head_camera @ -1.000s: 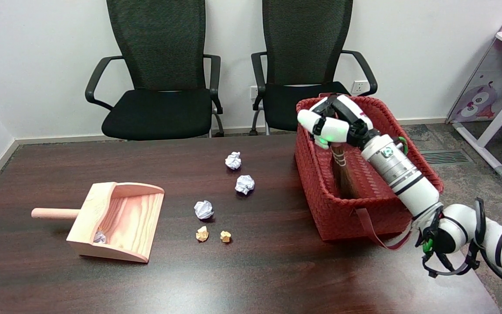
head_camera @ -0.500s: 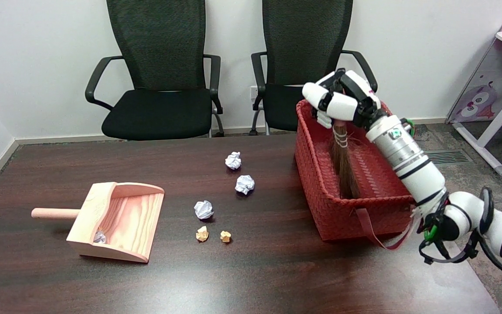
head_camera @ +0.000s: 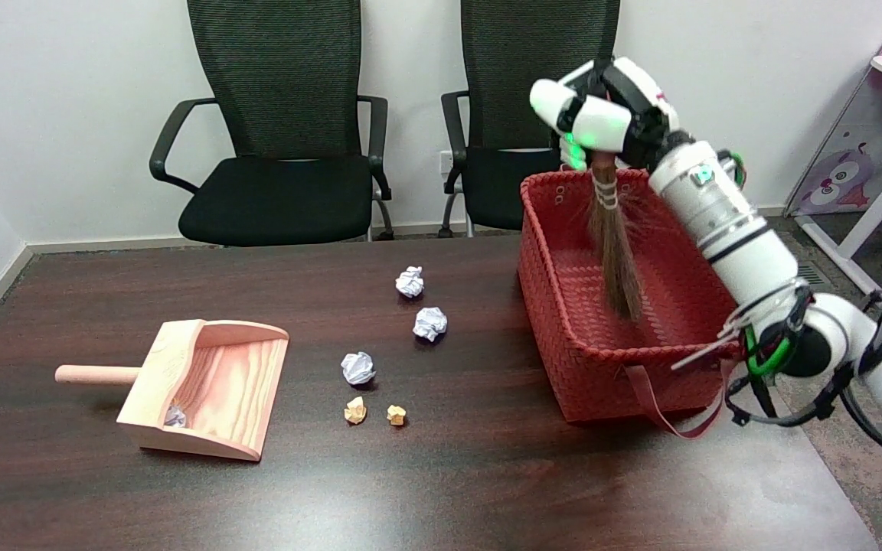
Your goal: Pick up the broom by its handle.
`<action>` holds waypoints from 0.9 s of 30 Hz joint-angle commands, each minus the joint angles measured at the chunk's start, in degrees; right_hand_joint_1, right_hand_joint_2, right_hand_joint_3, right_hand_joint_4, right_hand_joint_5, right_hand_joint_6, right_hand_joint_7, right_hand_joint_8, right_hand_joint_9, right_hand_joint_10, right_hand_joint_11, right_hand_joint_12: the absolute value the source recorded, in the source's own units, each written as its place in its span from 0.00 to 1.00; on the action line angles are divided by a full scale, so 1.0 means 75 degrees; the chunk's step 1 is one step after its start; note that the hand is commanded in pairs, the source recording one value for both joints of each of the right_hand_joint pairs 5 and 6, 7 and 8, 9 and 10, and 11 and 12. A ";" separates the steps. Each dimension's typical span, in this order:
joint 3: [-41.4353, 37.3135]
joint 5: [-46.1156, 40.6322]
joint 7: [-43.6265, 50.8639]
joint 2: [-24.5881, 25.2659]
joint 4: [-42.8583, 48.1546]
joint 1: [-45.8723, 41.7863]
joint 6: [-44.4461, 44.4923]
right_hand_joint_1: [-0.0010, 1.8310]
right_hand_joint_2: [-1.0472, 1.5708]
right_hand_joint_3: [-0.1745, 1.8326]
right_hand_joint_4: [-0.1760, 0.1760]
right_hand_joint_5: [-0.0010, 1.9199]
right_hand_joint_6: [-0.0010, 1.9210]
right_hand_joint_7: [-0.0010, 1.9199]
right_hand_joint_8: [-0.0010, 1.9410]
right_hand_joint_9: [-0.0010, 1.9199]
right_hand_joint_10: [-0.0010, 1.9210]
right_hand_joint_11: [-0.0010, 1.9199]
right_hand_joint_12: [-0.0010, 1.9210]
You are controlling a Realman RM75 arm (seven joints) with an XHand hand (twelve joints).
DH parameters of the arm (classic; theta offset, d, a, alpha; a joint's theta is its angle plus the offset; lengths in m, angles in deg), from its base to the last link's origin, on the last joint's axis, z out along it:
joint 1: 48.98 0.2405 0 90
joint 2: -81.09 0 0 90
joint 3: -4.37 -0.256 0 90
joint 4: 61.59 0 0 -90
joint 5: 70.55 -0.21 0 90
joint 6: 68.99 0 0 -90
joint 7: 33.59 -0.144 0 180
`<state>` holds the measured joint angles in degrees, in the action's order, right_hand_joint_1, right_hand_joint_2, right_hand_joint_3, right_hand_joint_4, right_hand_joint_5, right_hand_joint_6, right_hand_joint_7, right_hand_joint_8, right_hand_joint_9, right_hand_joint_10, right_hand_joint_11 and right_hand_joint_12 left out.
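Inside red basket [head_camera: 563, 306], broom [head_camera: 615, 252] bristles, right hand [head_camera: 602, 115] gripping handle

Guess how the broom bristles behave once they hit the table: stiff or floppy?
Probably springy, not rigid: the broom hangs from the right hand as a thin, loosely fanned bundle over the red basket. Likely light. Tips would probably splay under pressure.

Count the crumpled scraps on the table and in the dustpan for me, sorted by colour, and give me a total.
White paper balls: 4, three on the table and one small one in the wooden dustpan
Tan scraps: 2
Total: 6
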<state>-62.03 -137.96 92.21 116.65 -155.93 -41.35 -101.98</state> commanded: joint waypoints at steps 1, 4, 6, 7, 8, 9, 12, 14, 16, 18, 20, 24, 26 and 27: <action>-0.0767 -0.2827 0.2690 -0.0125 -0.1683 0.1510 0.2290 0.59 1.00 0.79 0.64 1.00 1.00 1.00 0.99 1.00 1.00 1.00 1.00; -0.0374 -0.3430 0.2691 -0.0125 -0.1741 0.1871 0.2153 0.60 1.00 0.82 0.64 1.00 1.00 1.00 0.99 1.00 1.00 1.00 1.00; -0.0209 -0.3572 0.2692 -0.0125 -0.1798 0.2047 0.2113 0.60 1.00 0.82 0.64 1.00 1.00 1.00 0.99 1.00 1.00 1.00 1.00; -0.0226 -0.3576 0.2779 -0.0126 -0.1891 0.2143 0.2249 0.60 1.00 0.83 0.64 1.00 1.00 1.00 0.99 1.00 1.00 1.00 1.00; -0.0226 -0.3586 0.2784 -0.0147 -0.1949 0.2192 0.2339 0.60 1.00 0.83 0.64 1.00 1.00 1.00 0.99 1.00 1.00 1.00 1.00; -0.0174 -0.3598 0.2785 -0.0181 -0.2028 0.2301 0.2340 0.60 1.00 0.84 0.64 1.00 1.00 1.00 0.99 1.00 1.00 1.00 1.00; -0.0054 -0.3633 0.2785 -0.0183 -0.2229 0.2392 0.2166 0.59 1.00 0.90 0.64 1.00 1.00 1.00 0.99 1.00 1.00 1.00 1.00; 0.0120 -0.3659 0.2785 -0.0171 -0.2347 0.2427 0.1945 0.59 1.00 0.92 0.64 1.00 1.00 1.00 0.99 1.00 1.00 1.00 1.00; 0.0637 -0.4092 0.2785 -0.0114 -0.2466 0.2576 0.1516 0.59 1.00 0.94 0.64 1.00 1.00 1.00 0.99 1.00 1.00 1.00 1.00; 0.1070 -0.4329 0.2785 -0.0090 -0.2524 0.2705 0.1290 0.58 1.00 0.94 0.64 1.00 1.00 1.00 0.99 1.00 1.00 1.00 1.00; 0.1442 -0.4405 0.2785 -0.0068 -0.2550 0.2798 0.1080 0.58 1.00 0.97 0.64 1.00 1.00 1.00 0.99 1.00 1.00 1.00 1.00; 0.1888 -0.4428 0.2785 0.0194 -0.2540 0.2884 0.0977 0.57 1.00 1.00 0.64 1.00 1.00 1.00 0.99 1.00 1.00 1.00 1.00; 0.1976 -0.4488 0.2785 0.0368 -0.2526 0.2849 0.0956 0.55 1.00 1.00 0.64 1.00 1.00 1.00 0.99 1.00 1.00 1.00 1.00; 0.2036 -0.4501 0.2785 0.0474 -0.2513 0.2815 0.0954 0.55 1.00 1.00 0.64 1.00 1.00 1.00 0.99 1.00 1.00 1.00 1.00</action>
<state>-58.34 -163.66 110.69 115.93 -171.02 -25.32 -90.66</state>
